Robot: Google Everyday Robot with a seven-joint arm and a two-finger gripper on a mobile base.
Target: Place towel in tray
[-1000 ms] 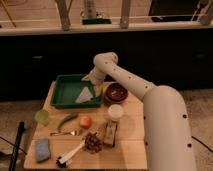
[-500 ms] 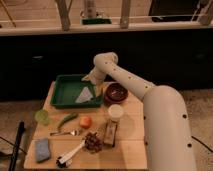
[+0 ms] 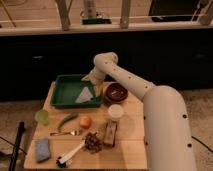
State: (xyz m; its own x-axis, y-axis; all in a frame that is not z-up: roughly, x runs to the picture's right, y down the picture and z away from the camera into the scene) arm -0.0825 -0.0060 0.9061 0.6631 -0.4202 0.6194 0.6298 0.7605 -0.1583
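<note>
Nearest, on the wooden table: a blue sponge, a white-handled brush and a dark, cone-like lump. Further in, a fork, an orange, a green vegetable, a pale green cup and a white cup. Beyond those, a brown bowl just right of the green tray.

Inside the tray, toward its right half, the white towel, lying on the tray floor as a rough triangle, long axis running from the near-left up to a point at the far-right. Right above that point, the gripper, hanging over the tray's far right corner on the one arm, which reaches in from the right.

The gripper is open, not pinching the cloth's tip; contact between the two unclear. By the look of it, task nearly or wholly done: towel within the tray walls. Likely all that remains: a lift straight up and away to the far right, clear of the tip, so as not to drag the towel over the rim.
</note>
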